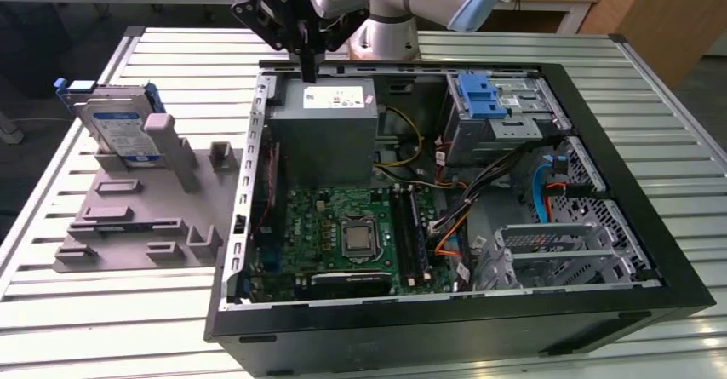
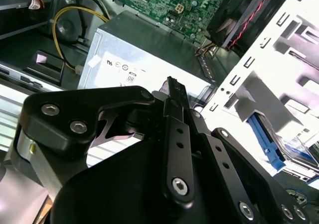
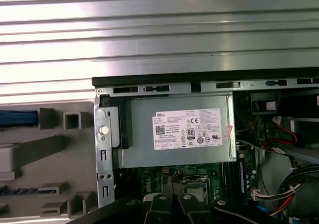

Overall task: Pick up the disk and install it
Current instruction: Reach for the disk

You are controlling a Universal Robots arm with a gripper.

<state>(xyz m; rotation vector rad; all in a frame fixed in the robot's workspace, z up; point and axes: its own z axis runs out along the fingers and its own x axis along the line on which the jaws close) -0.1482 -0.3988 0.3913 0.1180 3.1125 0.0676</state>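
**Exterior view.** My pincer point(image 1: 306, 74) hangs over the far rim of the open computer case point(image 1: 636, 175). Its fingers are pressed together and hold nothing. The tips are at the far edge of the grey metal box point(image 1: 323, 128); I cannot tell whether they touch it. The disk point(image 1: 117, 130) stands upright in a grey holder point(image 1: 136, 226) on the slatted table point(image 1: 68, 328). It is outside the case toward the exterior view's left, well apart from me, and the case wall lies between us. Inside the case are a green motherboard point(image 1: 340, 234), a tangle of cables point(image 1: 500, 175) and a blue ribbed latch point(image 1: 482, 98). A perforated drive cage point(image 1: 568, 251) sits toward the exterior view's right.

**Second wrist view.** My black linkage is in the foreground, and its fingers meet at the tip. Beyond them lie the grey metal box, a looped yellow cable point(image 2: 65, 15) and part of the motherboard.

**First wrist view.** The grey metal box lies below me, its white sticker point(image 3: 188, 129) facing up. The table slats run beyond the case rim. A blue edge shows on the grey holder; I cannot tell whether it belongs to the disk.
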